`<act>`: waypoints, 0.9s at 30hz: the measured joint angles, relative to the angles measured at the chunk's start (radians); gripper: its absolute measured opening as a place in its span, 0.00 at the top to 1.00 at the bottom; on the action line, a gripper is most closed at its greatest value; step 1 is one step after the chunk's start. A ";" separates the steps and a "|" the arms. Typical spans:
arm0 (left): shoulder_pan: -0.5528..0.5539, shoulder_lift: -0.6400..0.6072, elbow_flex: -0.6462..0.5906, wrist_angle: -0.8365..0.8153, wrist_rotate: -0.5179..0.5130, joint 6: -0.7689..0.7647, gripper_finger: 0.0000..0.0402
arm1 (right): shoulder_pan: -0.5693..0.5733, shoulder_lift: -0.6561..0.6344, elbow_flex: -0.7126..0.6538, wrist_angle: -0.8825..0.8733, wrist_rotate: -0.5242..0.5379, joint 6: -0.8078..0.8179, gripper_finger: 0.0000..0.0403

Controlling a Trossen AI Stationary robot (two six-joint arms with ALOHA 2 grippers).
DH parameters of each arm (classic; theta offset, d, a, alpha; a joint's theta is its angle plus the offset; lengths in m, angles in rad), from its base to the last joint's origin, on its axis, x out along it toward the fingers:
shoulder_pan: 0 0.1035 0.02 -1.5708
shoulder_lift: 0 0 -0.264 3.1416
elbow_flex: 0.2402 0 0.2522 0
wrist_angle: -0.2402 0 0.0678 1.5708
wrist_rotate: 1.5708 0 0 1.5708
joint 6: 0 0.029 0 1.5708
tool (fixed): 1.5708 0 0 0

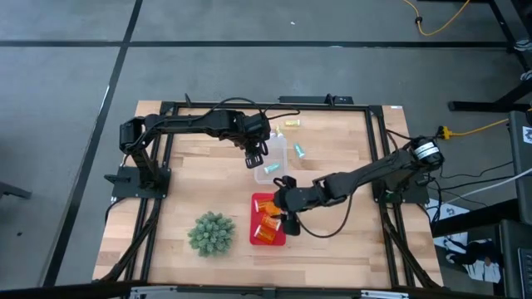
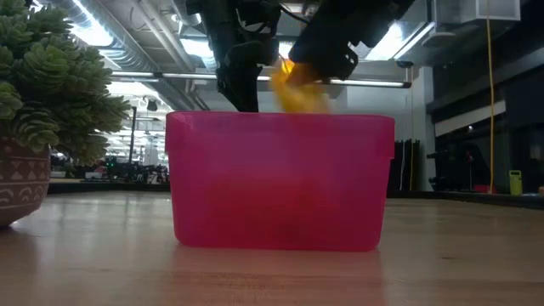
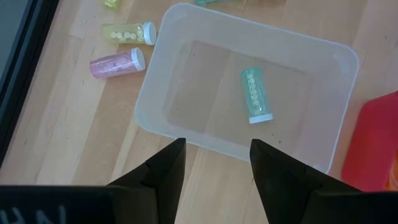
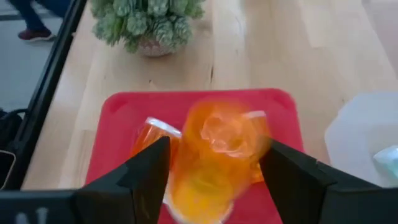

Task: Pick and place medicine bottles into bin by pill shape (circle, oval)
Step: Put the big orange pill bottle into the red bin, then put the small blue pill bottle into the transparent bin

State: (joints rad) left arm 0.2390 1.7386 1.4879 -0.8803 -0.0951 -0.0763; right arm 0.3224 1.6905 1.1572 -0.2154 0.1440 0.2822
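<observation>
while the left gripper [image 1: 255, 158] hovers with fingers [image 3: 163, 171] open and empty over the near rim of the clear bin [image 3: 186, 134], the work at this moment belongs to the right arm. left to right on the worktop [image 1: 332, 241]: a spiky green plant [image 1: 211, 232] at 8 o'clock, the red bin [image 1: 256, 202] at 6 o'clock, the clear bin just above it near centre with one teal vial [image 3: 255, 95] lying flat inside, and loose vials at 12 o'clock, among them a yellow vial [image 3: 129, 32] and a pink vial [image 3: 117, 62] lying side by side just outside the clear bin.

right gripper [image 1: 287, 218] sits over the red bin's right edge. an orange bottle [image 4: 217, 155] lies between its spread fingers [image 4: 146, 171], blurred; whether it is gripped or falling cannot be told. its long axis appears to run along the fingers, with what may be the white cap away from the camera. judgement: the bottle is directly above the red bin, beside another orange bottle [image 4: 149, 140] already lying in it, so the drop needs no sideways move.
</observation>
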 joint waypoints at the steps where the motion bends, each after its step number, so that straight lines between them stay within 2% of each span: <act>1: 0.000 0.000 0.000 0.000 0.000 0.000 0.57 | 0.000 -0.006 0.000 0.002 0.001 0.000 0.39; 9: 0.000 0.000 0.000 0.000 0.000 0.000 0.57 | -0.007 -0.032 0.000 -0.038 0.005 -0.028 0.38; 14: 0.000 0.000 0.000 -0.001 0.000 0.000 0.57 | -0.008 -0.045 0.005 -0.121 0.094 -0.030 0.38; 16: 0.000 0.000 0.000 -0.002 0.000 0.000 0.57 | -0.008 -0.058 0.018 -0.196 0.166 -0.029 0.37; 23: 0.000 0.000 0.000 -0.018 0.000 -0.002 0.57 | -0.014 -0.164 0.046 -0.425 0.545 0.005 0.37; 27: 0.000 0.000 0.000 -0.018 0.000 -0.003 0.57 | -0.051 -0.237 0.047 -0.573 0.668 0.110 0.37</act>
State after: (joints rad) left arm 0.2386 1.7390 1.4879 -0.8978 -0.0952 -0.0792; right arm 0.2710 1.4532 1.2037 -0.7887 0.8123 0.3920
